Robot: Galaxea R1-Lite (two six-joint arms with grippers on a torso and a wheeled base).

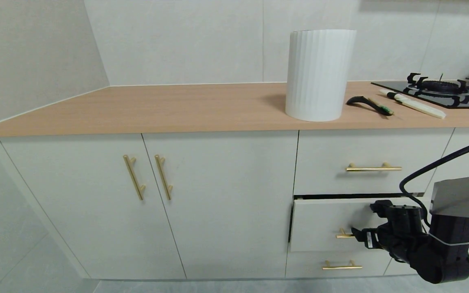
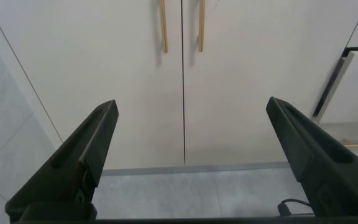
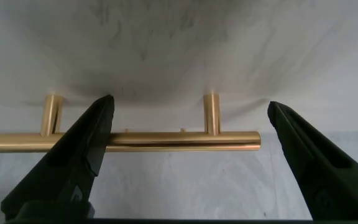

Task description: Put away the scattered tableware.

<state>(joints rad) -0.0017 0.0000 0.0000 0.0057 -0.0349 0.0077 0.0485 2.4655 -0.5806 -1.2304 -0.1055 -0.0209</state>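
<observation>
Right pincer (image 3: 190, 104) spread wide at the ajar drawer's (image 1: 320, 224) brass handle (image 3: 166, 140) — gripping nothing; left pincer (image 2: 191, 107) equally parted, empty, facing cabinet doors (image 2: 241, 81).

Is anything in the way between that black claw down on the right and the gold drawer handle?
Nothing visible. The right gripper sits right at the handle of the middle drawer. Its fingers are open, and the bar runs across the gap between them. The drawer is slightly ajar.
</observation>
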